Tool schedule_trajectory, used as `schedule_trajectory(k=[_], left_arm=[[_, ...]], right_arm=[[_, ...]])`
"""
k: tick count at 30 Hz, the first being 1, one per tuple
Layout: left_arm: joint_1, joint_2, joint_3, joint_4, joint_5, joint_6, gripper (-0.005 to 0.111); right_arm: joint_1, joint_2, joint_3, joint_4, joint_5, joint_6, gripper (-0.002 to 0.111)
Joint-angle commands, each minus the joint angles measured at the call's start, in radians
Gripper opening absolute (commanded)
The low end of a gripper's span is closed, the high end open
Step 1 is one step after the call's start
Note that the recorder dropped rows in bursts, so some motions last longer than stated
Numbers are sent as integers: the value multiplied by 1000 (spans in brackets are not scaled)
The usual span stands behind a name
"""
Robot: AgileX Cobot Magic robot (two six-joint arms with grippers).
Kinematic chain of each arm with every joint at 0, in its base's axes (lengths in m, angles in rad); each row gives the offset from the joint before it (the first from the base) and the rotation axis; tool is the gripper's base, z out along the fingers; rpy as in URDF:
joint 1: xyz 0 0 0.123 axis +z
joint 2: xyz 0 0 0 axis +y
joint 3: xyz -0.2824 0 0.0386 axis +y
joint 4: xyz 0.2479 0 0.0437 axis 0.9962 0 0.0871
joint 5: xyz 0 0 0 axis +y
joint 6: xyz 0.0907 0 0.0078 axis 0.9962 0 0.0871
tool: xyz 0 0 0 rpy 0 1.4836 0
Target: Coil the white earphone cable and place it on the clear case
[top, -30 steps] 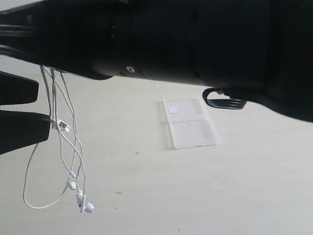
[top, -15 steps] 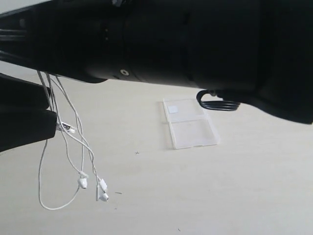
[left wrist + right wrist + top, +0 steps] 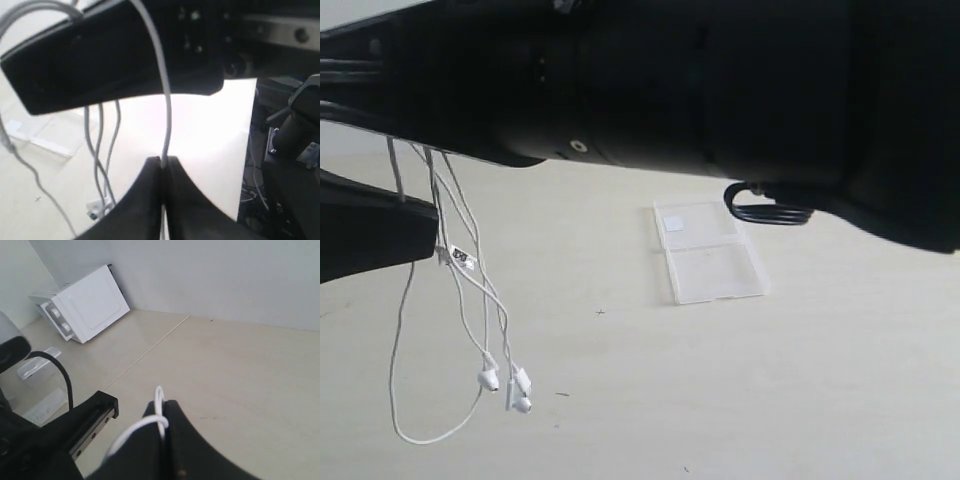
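Our left fingers (image 3: 161, 168) have just pinched shut on the white earphone cable (image 3: 463, 262), joining the right fingers' (image 3: 164, 415) grip. It hangs uncoiled, well apart from the clear case (image 3: 705, 252).

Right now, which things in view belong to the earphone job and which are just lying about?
Job: white earphone cable, clear case, left fingers and right fingers, both shut on the cable.
Lying about: white microwave, black cable loop on the arm.
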Motion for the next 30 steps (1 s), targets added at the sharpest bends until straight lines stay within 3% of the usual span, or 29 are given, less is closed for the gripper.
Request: schedule_trajectory(k=[1,4,15,21,30], left_arm=[[0,-71,3,146,-56,-81,0],[0,-127,3,303,-173,-231,0],[17,-166,3,425,-383,-400,0],[78,-166,3,590,-376,-511,0],[92,-156,3,557,-342,-525,0]], right_arm=[[0,1,-9,-9,-3,-21,0],[0,1,-9,-9,3,-23,0],[0,1,-9,-9,76,-23,0],[0,1,-9,-9,104,-21,0],[0,-4,-9,-9,168,-21,0]])
